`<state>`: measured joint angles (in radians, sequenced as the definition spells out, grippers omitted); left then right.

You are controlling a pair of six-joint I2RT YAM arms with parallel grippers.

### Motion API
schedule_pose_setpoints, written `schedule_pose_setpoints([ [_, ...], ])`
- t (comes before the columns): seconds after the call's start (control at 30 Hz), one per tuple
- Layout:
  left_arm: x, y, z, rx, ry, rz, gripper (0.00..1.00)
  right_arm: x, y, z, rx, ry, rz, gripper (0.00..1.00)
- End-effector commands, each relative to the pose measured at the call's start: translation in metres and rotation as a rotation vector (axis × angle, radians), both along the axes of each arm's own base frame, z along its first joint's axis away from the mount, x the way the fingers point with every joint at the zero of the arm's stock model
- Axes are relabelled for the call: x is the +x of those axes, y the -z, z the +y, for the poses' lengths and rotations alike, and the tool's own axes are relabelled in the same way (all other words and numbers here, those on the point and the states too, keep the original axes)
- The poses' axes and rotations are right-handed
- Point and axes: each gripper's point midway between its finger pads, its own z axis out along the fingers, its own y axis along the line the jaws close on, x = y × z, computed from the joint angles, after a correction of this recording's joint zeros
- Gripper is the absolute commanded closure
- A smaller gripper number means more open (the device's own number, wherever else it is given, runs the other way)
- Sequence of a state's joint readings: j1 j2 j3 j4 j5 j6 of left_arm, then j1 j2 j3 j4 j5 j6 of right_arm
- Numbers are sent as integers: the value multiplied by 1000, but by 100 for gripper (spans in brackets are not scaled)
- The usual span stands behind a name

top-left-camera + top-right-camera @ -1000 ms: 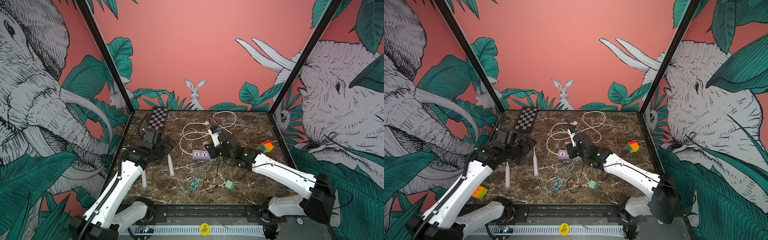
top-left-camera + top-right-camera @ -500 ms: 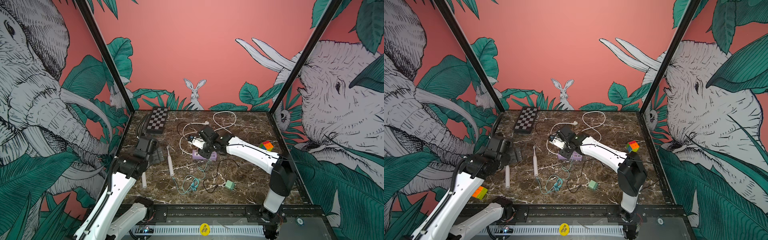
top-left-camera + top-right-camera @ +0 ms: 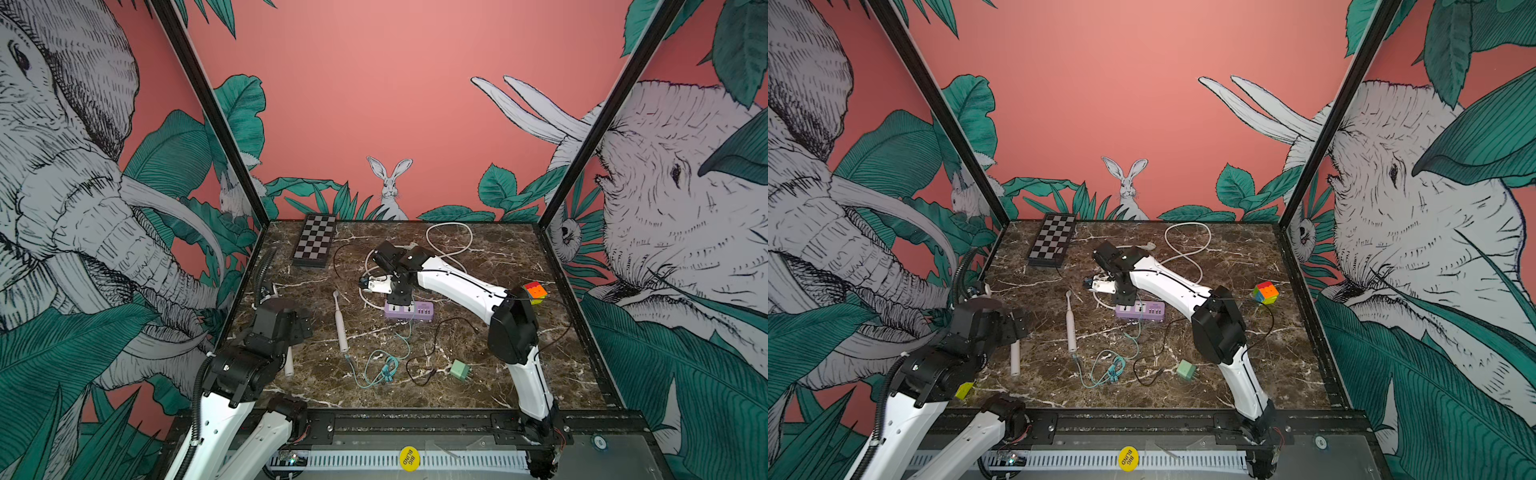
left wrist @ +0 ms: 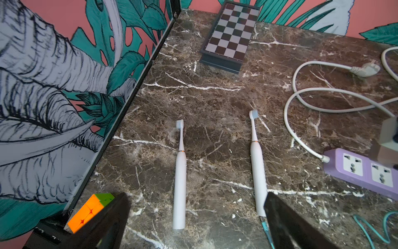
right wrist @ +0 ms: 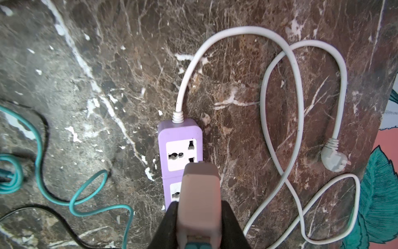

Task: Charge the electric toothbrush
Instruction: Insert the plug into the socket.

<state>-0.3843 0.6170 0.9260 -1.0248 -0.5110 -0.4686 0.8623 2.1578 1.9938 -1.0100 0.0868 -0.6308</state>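
Left wrist: second toothbrush (image 4: 179,179) whole, overhead half-hidden.

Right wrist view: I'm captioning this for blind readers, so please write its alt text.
The right tool grips a pale charger adapter over the sockets of a purple power strip on the marble table. The strip's white cord loops away to its unplugged plug, and a teal cable lies alongside.

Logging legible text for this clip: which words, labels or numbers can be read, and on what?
"BIG BLIND": yellow round sticker on the white slotted rail at the front, in both top views.
On the purple power strip, no print can be read.
Nothing else legible.
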Motion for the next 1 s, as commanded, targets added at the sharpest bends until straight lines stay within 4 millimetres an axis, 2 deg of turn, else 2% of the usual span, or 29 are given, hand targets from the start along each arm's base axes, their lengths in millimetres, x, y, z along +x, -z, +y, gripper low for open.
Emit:
schedule_pose_setpoints([
  [0.0, -4, -2, 11, 26, -49, -30, 1, -2, -6, -1, -52, -50, -2, 100],
  [0.2, -7, -4, 15, 22, -66, -47, 1, -2, 8, 7, -107, -109, 13, 100],
  [0.57, -6, -4, 15, 23, -68, -49, 1, -3, 26, 2, -157, -138, 35, 100],
  [0.97, -6, -3, 15, 27, -71, -39, 1, -2, 32, 5, -147, -141, 61, 100],
])
